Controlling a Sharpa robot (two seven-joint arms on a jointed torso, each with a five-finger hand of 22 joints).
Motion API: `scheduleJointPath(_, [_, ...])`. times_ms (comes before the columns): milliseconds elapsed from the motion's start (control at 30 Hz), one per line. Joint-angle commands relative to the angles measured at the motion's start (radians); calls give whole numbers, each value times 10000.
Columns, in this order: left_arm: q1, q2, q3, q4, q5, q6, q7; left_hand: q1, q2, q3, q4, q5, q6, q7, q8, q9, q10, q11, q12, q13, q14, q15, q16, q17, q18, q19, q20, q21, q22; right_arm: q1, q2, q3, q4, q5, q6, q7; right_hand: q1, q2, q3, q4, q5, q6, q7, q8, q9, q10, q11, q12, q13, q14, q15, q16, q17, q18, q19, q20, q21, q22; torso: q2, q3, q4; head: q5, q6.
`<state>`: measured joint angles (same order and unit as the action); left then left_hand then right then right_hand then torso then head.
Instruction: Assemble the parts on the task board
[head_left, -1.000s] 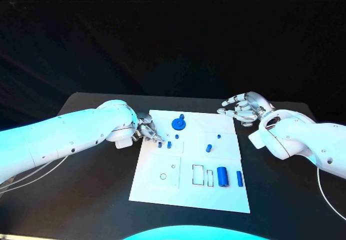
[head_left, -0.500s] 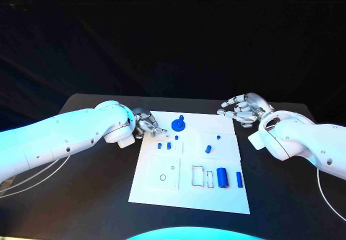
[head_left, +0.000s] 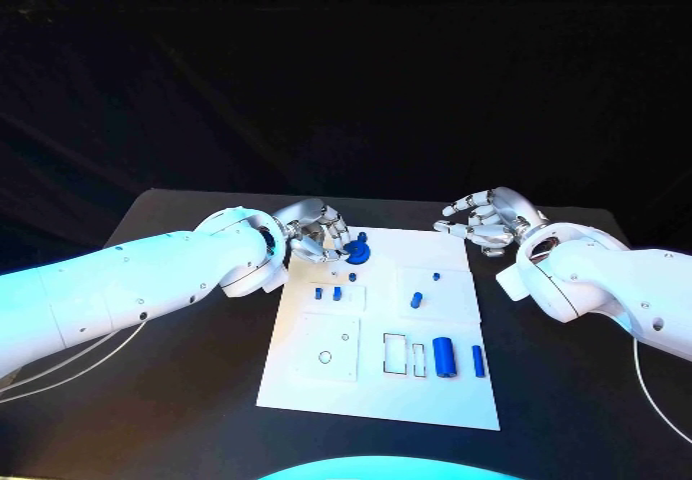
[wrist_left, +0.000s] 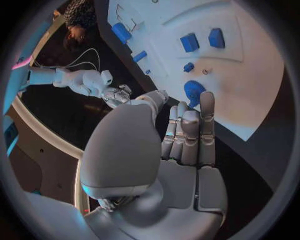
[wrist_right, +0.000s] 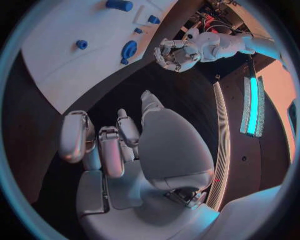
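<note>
The white task board (head_left: 325, 375) lies in the middle of the black table. A round blue part (head_left: 356, 250) sits near its far edge. My left hand (head_left: 317, 234) hovers just left of that part, holding nothing. In the left wrist view its fingers (wrist_left: 189, 131) stretch out straight, their tips right beside the round part (wrist_left: 194, 91); I cannot tell if they touch. Two small blue pieces (head_left: 327, 293) lie side by side below it, and a blue cylinder (head_left: 444, 357) and bar (head_left: 479, 360) lie near the front right. My right hand (head_left: 490, 220) hangs empty, fingers loosely curved, beyond the board's far right corner.
More small blue pieces (head_left: 417, 298) lie mid-board, with outlined slots (head_left: 395, 352) and a small ring mark (head_left: 326, 353) toward the front. The right wrist view shows the board (wrist_right: 62, 65), the round part (wrist_right: 129, 50) and my left hand (wrist_right: 177, 54) beyond it.
My left hand has moved away from the two small pieces at the board's left edge, going farther and rightward to the round blue part. The right hand has stayed put.
</note>
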<state>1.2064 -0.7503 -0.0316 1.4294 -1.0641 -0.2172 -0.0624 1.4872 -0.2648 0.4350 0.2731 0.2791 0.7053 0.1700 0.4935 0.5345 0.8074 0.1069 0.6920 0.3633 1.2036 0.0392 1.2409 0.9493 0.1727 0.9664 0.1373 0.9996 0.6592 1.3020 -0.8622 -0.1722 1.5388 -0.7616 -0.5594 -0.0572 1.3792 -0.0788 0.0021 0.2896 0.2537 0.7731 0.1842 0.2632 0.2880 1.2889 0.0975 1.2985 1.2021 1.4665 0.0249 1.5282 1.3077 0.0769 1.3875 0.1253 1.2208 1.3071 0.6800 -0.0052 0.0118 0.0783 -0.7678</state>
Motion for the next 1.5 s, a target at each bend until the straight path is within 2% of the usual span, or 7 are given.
scheduleJointPath(33, [-23, 152, -43, -59, -1827, -412, 941, -13, -187, 21, 16, -68, -149, -39, -101, -136, -221, 35, -110, -122, -279, 39, -165, -332, 109, -126, 5, -92, -34, -5, 3, 2, 12, -30, 48, 128, -5, 75, 31, 1, -61, -37, -13, 43, -15, -8, -11, -47, -8, 730, -48, -33, 1319, 78, -37, -23, -50, 2, 1, 2, -3, -11, 4])
scheduleJointPath(233, [-73, 467, -184, -350, -2977, -2, 781, -56, -247, -111, 15, -105, -166, -5, -118, -267, -423, 96, -175, -250, -423, 79, -186, -504, 105, -175, 57, -168, -71, -6, 11, 2, 5, -30, 47, 135, 6, 94, 43, -1, -58, -36, -14, 48, -16, -16, -12, -55, -21, 732, -49, -30, 1328, 81, -41, -23, -61, -4, 10, 4, -9, -24, 18])
scheduleJointPath(367, [-139, 662, -227, -589, -3343, 202, 738, -29, -243, -153, -6, -103, -133, -15, -101, -300, -462, 105, -179, -285, -369, 90, -107, -430, 106, -172, 69, -175, -74, -7, 19, 2, -2, -30, 37, 150, 6, 94, 43, -1, -58, -36, -14, 48, -16, -16, -12, -55, -21, 732, -49, -30, 1328, 81, -41, -23, -61, -4, 11, 2, -13, -33, 11])
scheduleJointPath(900, [-190, 1149, -249, -1024, -3838, 1611, 96, 1, -188, -280, 53, -99, 335, -234, -50, -579, -344, 78, -57, -473, -175, 85, 328, -203, 116, -136, 83, -127, -35, -9, 38, 2, -9, -30, 1, 192, 21, 107, 55, -6, -57, -35, -16, 55, -17, -106, -14, -144, -139, 718, -51, -51, 1271, 101, -87, -24, -151, -69, 10, 11, -20, -47, -18])
scheduleJointPath(1100, [-193, 1266, -251, -1130, -3886, 1625, -102, 24, -169, -239, 78, -93, 515, -262, -83, -701, -221, 58, -3, -543, -95, 72, 491, -136, 118, -104, 73, -72, 2, -9, 35, 2, -6, -29, -2, 192, 21, 107, 55, -6, -57, -35, -16, 55, -17, -106, -14, -144, -139, 718, -51, -51, 1271, 101, -87, -24, -151, -69, 7, 17, -7, -52, -21])
scheduleJointPath(1267, [-193, 1379, -253, -1266, -3902, 1552, -227, 187, -106, 15, 55, -72, 727, -126, -222, -919, -99, 43, -157, -766, -158, 49, 546, -292, 120, -94, 48, -20, 44, -9, 41, 2, -2, -29, -2, 191, 21, 107, 55, -6, -57, -35, -16, 55, -17, -106, -14, -144, -139, 718, -51, -51, 1271, 101, -87, -24, -151, -69, 11, 16, -14, -56, -24])
scheduleJointPath(1500, [-194, 1494, -260, -1364, -3906, 1820, -249, 252, -114, 167, 28, -75, 908, -162, -271, -1035, 20, 38, -252, -909, -124, 45, 628, -304, 118, -91, 40, 26, 80, -9, 39, 2, -1, -29, 6, 185, 32, 113, 63, -8, -57, -36, -17, 60, -18, -111, -15, -150, -145, 711, -52, -62, 1242, 106, -98, -25, -174, -83, 8, 16, -14, -61, -52])
